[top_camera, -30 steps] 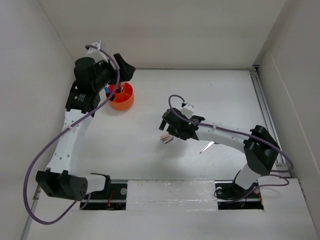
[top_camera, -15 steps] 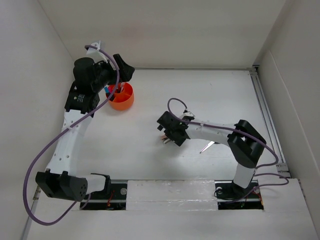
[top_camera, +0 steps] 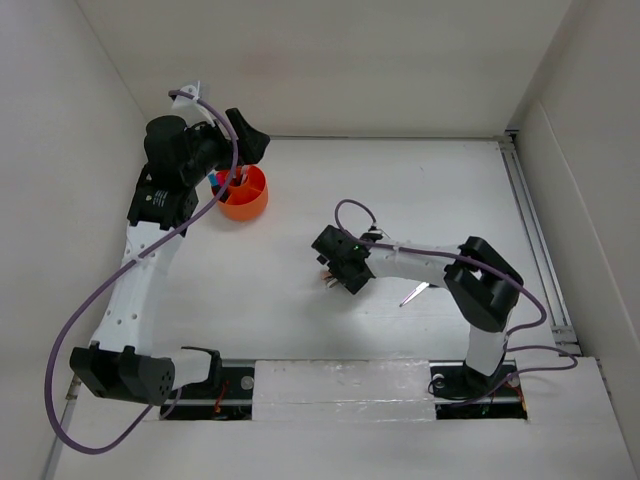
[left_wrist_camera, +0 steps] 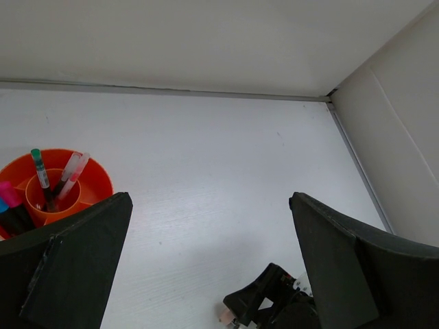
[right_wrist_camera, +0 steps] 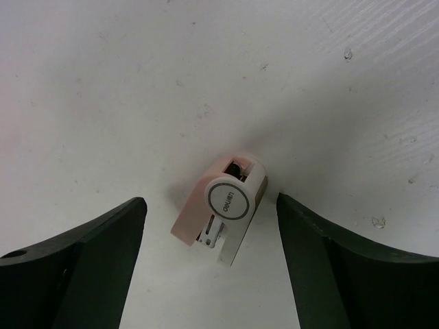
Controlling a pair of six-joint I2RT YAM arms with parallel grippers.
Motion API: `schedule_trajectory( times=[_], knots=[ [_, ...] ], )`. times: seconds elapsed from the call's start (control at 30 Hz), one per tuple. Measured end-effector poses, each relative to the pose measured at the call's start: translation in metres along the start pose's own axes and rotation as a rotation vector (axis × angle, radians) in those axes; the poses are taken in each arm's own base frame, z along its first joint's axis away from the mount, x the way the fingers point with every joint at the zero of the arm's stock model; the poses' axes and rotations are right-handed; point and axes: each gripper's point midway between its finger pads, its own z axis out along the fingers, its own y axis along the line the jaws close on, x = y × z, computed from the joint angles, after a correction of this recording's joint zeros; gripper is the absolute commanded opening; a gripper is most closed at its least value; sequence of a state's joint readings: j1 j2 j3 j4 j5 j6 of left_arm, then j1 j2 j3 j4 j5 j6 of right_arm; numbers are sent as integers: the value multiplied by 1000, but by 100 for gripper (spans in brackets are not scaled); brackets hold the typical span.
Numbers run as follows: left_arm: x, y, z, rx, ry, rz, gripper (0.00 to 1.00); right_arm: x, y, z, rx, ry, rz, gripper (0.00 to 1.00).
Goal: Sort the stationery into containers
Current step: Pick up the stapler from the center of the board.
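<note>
The orange organiser (top_camera: 243,195) stands at the back left; in the left wrist view (left_wrist_camera: 96,179) it holds several pens (left_wrist_camera: 71,171) in its centre well and pink- and blue-capped highlighters (left_wrist_camera: 8,202) in an outer compartment. My left gripper (top_camera: 238,160) hangs above and beside it, open and empty (left_wrist_camera: 210,199). A small pink-and-white stapler-like item (right_wrist_camera: 223,209) lies on the table between my right gripper's open fingers (right_wrist_camera: 210,202), untouched. In the top view the right gripper (top_camera: 332,268) covers most of that item (top_camera: 327,278).
A thin silver-and-dark item (top_camera: 412,293) lies on the table by the right forearm. White walls enclose the table at the back and both sides, with a metal rail (top_camera: 530,220) along the right edge. The right gripper also shows low in the left wrist view (left_wrist_camera: 274,301).
The right gripper has moved down over the small pink-and-white item, and its elbow has swung left. The left arm has hardly moved.
</note>
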State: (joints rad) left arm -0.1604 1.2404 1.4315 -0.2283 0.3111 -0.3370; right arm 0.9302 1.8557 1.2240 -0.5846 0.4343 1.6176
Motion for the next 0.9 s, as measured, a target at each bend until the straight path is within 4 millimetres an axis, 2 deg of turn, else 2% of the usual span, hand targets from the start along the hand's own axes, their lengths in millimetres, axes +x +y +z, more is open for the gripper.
schedule_trajectory(
  times=[0.13, 0.37, 0.5, 0.53, 0.6, 0.63, 0.67, 0.9],
  knots=[
    [0, 0, 0, 1, 1, 0, 100, 0, 0, 1, 3, -1, 8, 80],
    [0, 0, 0, 2, 1, 0, 100, 0, -1, 4, 15, 8, 40, 62],
    [0, 0, 0, 2, 1, 0, 100, 0, -2, 8, 20, 24, 62, 40],
    [0, 0, 0, 3, 2, 0, 100, 1, -1, 8, 18, 28, 67, 29],
    [0, 0, 0, 2, 1, 0, 100, 2, 1, 8, 12, 34, 79, 21],
    [0, 0, 0, 2, 1, 0, 100, 3, 2, 9, 10, 34, 79, 4],
    [0, 0, 0, 2, 1, 0, 100, 3, 3, 10, 5, 36, 80, 0],
    [4, -8, -1, 44, 19, 0, 100, -1, 13, 13, -26, 50, 57, 0]
  ],
)
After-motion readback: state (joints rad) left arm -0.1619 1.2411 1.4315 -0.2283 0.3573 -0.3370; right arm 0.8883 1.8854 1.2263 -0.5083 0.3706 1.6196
